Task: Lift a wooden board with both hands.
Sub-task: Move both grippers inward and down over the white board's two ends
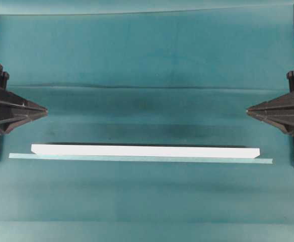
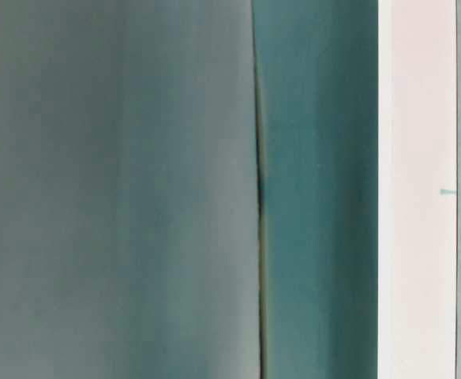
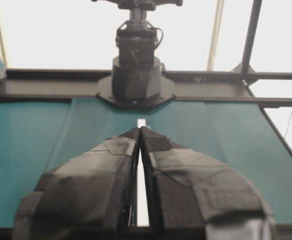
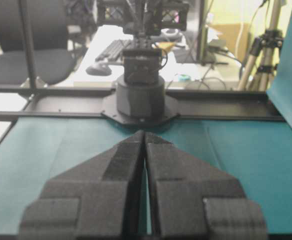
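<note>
Closed fingertips of left gripper (image 3: 140, 134) and right gripper (image 4: 144, 136) seen empty | wooden board (image 1: 145, 150) lying flat on teal cloth (image 1: 147, 60), untouched | approach, grasp, lift all judged outstanding

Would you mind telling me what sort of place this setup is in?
Probably a robotics lab: an office chair, a keyboard and a tripod stand beyond the teal-covered table.
</note>
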You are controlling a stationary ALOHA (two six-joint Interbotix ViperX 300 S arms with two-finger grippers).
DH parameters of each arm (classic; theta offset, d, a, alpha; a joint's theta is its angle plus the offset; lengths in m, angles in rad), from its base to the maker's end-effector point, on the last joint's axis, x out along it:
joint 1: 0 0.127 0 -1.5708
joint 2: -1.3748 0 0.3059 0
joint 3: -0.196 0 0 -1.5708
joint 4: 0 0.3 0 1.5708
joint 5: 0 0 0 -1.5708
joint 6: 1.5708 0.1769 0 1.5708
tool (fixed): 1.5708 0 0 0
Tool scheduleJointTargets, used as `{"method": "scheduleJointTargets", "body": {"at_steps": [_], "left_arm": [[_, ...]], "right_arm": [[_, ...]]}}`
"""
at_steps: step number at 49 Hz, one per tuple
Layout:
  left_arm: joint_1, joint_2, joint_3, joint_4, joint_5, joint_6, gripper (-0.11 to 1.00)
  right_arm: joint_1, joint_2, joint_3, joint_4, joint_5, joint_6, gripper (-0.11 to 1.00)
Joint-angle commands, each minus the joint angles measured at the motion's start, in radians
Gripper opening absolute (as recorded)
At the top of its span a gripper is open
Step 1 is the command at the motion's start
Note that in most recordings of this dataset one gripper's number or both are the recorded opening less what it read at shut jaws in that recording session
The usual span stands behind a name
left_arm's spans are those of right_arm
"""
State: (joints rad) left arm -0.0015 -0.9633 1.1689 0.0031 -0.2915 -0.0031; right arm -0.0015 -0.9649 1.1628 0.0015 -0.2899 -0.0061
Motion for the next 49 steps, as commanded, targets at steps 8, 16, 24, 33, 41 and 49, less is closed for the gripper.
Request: {"method": "scheduleJointTargets", "body": {"at_steps": [8, 16, 24, 33, 41, 49], "left_arm": [[0.034, 0.089, -0.115, 0.012, 0.11, -0.077, 0.0], [0.032, 0.144, -0.21, 0.012, 0.275, -0.077, -0.02], [0.023, 0.238, -0.325, 0.014, 0.482, -0.075, -0.02], [0.02, 0.359, -0.448, 0.012, 0.663, -0.097, -0.02], [0.021, 0.472, -0.535, 0.014, 0.821, -0.112, -0.02], [0.018, 0.575, -0.626, 0.014, 1.009, -0.112, -0.02]], "right_arm": [[-0.035, 0.044, -0.054, 0.166, 0.149, 0.078, 0.0], [-0.044, 0.114, -0.149, 0.183, 0.387, 0.114, 0.0], [-0.058, 0.233, -0.273, 0.183, 0.594, 0.117, 0.0], [-0.061, 0.385, -0.402, 0.184, 0.821, 0.117, 0.0], [-0.061, 0.52, -0.495, 0.183, 0.988, 0.115, 0.0], [-0.061, 0.638, -0.606, 0.173, 1.095, 0.11, 0.0]]}}
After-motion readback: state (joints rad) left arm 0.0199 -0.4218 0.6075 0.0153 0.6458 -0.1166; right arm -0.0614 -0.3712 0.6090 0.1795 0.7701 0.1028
